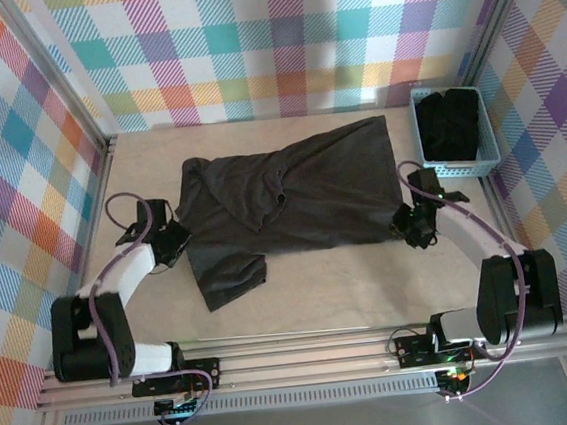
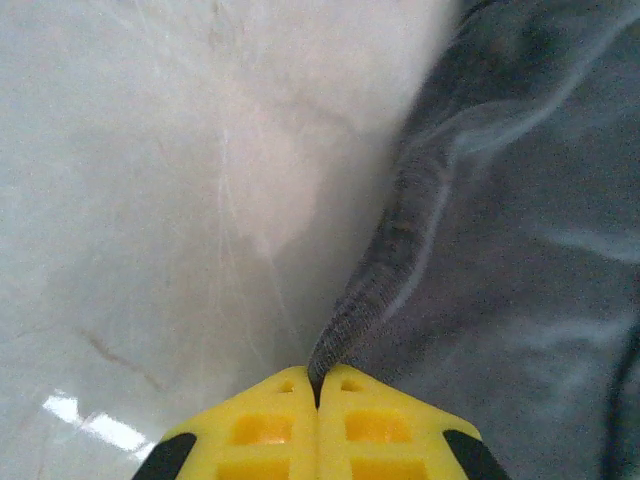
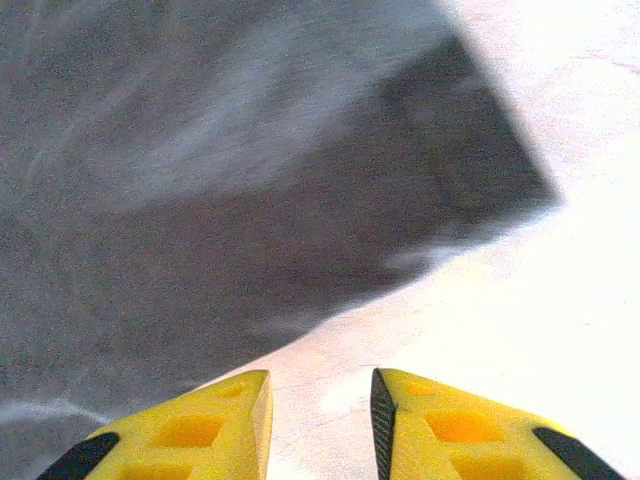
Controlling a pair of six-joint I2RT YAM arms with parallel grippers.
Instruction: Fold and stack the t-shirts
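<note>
A dark charcoal t-shirt (image 1: 287, 197) lies spread and wrinkled across the middle of the table, with one sleeve folded down at the lower left. My left gripper (image 1: 173, 241) sits at the shirt's left edge, shut on the hem (image 2: 375, 290), which runs up from between the yellow fingers (image 2: 270, 425). My right gripper (image 1: 410, 225) rests at the shirt's lower right corner. It is open, its fingers (image 3: 215, 420) apart over bare table just short of the fabric edge (image 3: 300, 250). More dark t-shirts (image 1: 453, 126) lie in the basket.
A light blue mesh basket (image 1: 460, 167) stands at the back right by the checked wall. Bare table (image 1: 351, 286) stretches in front of the shirt. Metal frame rails border the table on the left, right and near sides.
</note>
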